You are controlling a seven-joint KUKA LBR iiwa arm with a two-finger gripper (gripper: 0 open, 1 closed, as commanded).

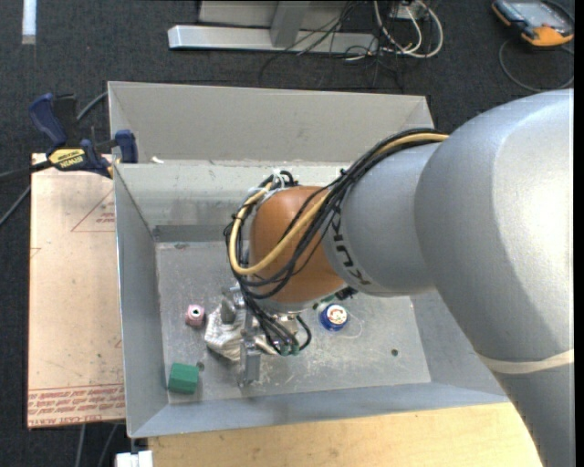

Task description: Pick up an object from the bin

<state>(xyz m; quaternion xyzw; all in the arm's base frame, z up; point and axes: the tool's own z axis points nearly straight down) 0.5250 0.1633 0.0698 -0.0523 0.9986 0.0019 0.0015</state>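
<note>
My pincer (245, 363) hangs low over the bin (137, 274) floor near the front, likely to reach a piece: pink spool (193, 316) beside it, green block (182, 378) toward the front corner. Its opening I cannot tell.

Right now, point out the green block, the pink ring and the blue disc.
green block (182, 378), camera view, its top face.
pink ring (193, 316), camera view, its top.
blue disc (335, 316), camera view, its pale centre.

A grey metal bar (228, 36) lies at twelve o'clock, tangled cables (401, 35) just beside it. An orange device (540, 25) sits at one o'clock.
</note>
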